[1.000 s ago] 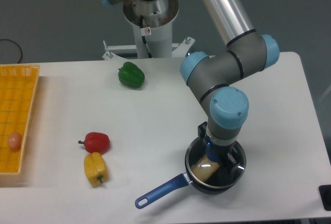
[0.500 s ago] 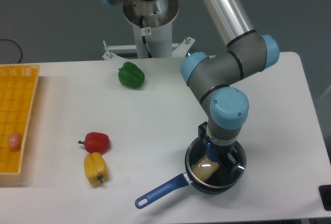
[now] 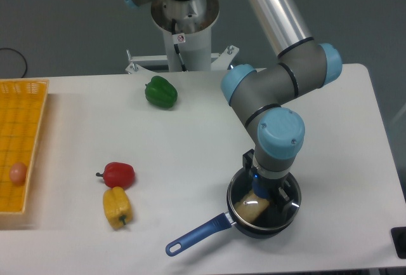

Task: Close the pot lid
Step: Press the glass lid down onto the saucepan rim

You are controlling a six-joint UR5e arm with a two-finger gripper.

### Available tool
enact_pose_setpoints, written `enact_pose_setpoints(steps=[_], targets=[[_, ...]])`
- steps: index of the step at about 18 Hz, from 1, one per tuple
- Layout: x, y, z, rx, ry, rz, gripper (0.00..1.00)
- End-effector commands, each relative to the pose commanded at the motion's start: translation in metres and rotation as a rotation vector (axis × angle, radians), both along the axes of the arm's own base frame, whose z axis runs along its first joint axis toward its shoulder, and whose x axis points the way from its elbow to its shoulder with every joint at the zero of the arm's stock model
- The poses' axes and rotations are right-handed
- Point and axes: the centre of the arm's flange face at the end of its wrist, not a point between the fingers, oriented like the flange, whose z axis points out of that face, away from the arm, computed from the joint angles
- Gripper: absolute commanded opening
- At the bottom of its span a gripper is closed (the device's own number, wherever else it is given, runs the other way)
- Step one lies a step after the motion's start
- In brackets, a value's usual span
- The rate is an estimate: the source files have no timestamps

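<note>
The pot (image 3: 248, 230) is a small black saucepan near the table's front edge, its long blue handle (image 3: 196, 234) pointing front left. The glass lid (image 3: 240, 197) with its thin metal rim appears to lie level on the pot's rim; a yellowish piece inside shows through the glass. My gripper (image 3: 269, 192) points straight down over the lid's centre, under the blue wrist joint (image 3: 279, 136). The wrist hides the lid's knob and most of the fingers, so I cannot tell how the jaws stand.
A green pepper (image 3: 160, 92) lies at the back centre. A red pepper (image 3: 118, 174) and a yellow pepper (image 3: 117, 206) lie front left. A yellow basket (image 3: 28, 107) with a small pinkish item (image 3: 18, 173) stands at the left edge. The arm's base (image 3: 184, 24) stands behind the table.
</note>
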Motion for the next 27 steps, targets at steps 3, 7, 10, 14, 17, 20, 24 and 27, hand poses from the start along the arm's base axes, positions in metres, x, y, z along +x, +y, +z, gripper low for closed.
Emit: enact_pose_setpoints(steps=[3, 7, 10, 14, 17, 20, 24, 27], targets=[[0.0, 0.0, 0.0, 0.0, 0.0, 0.002, 0.59], [0.001, 0.0007, -0.0006, 0.0, 0.0, 0.003, 0.59], [0.0008, 0.0007, -0.0015, 0.005, 0.006, 0.005, 0.59], [0.001, 0.0004, -0.0022, 0.002, 0.006, 0.006, 0.6], [0.0021, -0.0003, -0.0049, 0.0, 0.002, 0.006, 0.61], [0.0021, -0.0003, -0.0049, 0.0, 0.002, 0.005, 0.61], [0.0021, -0.0003, -0.0049, 0.0, 0.002, 0.006, 0.61], [0.0021, -0.0003, -0.0049, 0.0, 0.002, 0.005, 0.62]])
